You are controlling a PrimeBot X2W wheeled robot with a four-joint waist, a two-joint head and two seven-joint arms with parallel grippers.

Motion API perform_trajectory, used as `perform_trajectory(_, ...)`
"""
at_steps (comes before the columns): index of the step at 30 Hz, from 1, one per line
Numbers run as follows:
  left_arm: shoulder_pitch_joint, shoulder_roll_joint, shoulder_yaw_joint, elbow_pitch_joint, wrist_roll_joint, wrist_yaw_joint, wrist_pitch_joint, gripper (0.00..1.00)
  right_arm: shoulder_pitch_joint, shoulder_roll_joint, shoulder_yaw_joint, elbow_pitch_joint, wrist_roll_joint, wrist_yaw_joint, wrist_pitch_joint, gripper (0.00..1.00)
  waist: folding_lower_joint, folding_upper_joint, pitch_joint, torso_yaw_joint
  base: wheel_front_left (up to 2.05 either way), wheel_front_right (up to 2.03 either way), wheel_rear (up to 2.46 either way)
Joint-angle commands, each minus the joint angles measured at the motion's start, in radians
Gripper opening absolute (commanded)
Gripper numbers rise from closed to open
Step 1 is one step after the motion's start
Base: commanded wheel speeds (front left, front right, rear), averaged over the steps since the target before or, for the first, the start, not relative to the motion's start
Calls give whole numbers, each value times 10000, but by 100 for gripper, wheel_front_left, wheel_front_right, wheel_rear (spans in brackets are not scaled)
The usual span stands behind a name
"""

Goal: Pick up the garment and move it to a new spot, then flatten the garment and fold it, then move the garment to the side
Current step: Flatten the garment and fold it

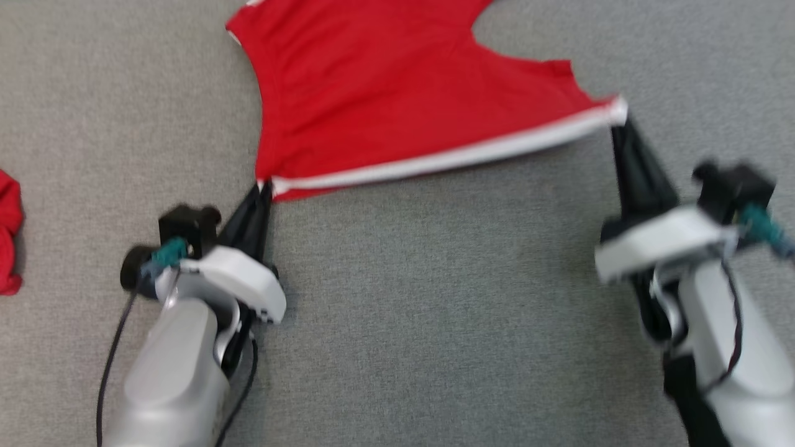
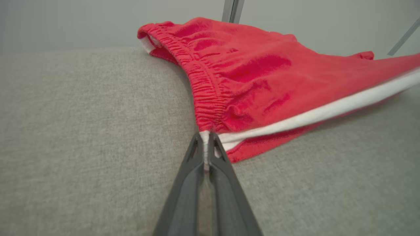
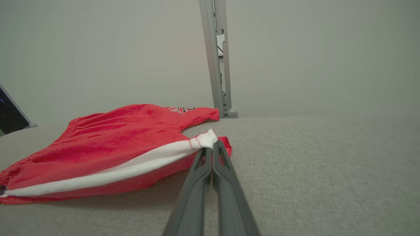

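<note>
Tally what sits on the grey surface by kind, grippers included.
Red cloth items: 2, the shorts and a bunched red cloth at the left edge.
Grippers: 2, the left gripper and the right gripper, each shut on an end of the shorts' white-striped edge.
Total: 4

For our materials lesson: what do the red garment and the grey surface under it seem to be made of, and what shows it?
Red garment: soft matte knit fabric, perhaps fleece; it creases and its waistband is gathered. Grey surface: matte woven cloth, probably; a fine flecked weave shows.
</note>
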Motion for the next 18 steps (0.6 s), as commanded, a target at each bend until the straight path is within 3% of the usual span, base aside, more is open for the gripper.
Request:
perform_trajectory(1, 761, -27, -3, 68, -67, -4, 11, 0, 879, -106, 56, -143, 198, -5, -3, 0, -1, 0, -476, -67, 0, 0, 0)
perform_trajectory(9, 3908, -245, 306, -172, -555, -3, 67, 0, 4292, 167, -291, -528, 654, -5, -2, 0, -1, 0, -2016, -64, 0, 0, 0)
perform_trajectory(18, 5531, -188, -133, -118, -683, -6, 62, 0, 6400, 237, 59, -738, 202, -5, -2, 0, -1, 0, -3765, -41, 0, 0, 0)
